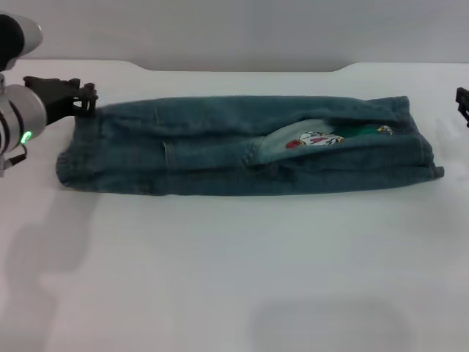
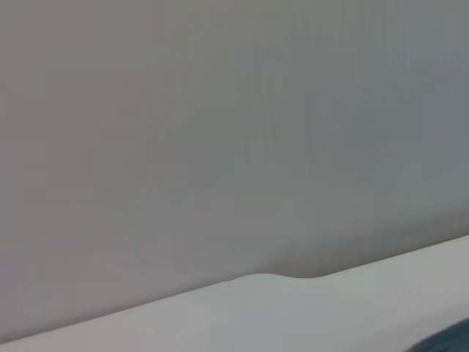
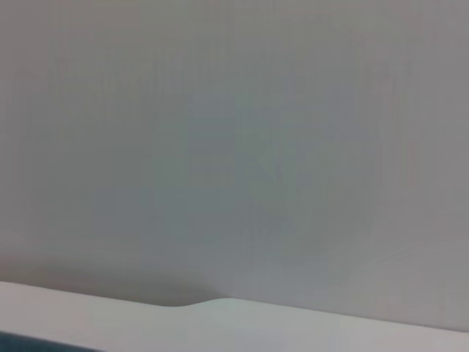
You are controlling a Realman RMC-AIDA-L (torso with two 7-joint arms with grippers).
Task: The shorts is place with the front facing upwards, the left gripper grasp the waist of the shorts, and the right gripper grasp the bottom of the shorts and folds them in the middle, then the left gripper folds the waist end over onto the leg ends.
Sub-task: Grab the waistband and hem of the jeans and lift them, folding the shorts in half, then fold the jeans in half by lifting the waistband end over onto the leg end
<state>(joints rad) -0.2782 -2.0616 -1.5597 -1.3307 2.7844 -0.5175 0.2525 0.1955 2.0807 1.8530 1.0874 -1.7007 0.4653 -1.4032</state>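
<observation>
The shorts [image 1: 249, 147] lie folded lengthwise into a long denim band across the far half of the white table [image 1: 220, 271], one end near the left edge, the other near the right. A pale printed patch [image 1: 315, 139] (white, red and green) shows in a gap of the fold toward the right end. The left gripper [image 1: 86, 99] sits at the band's far left corner, its black claw touching or just beside the denim; whether its fingers are apart or clamped cannot be told. The right gripper [image 1: 462, 103] shows only as black tips at the table's right edge, apart from the cloth, its finger state also unclear. Both wrist views show mostly wall and the table's far edge.
</observation>
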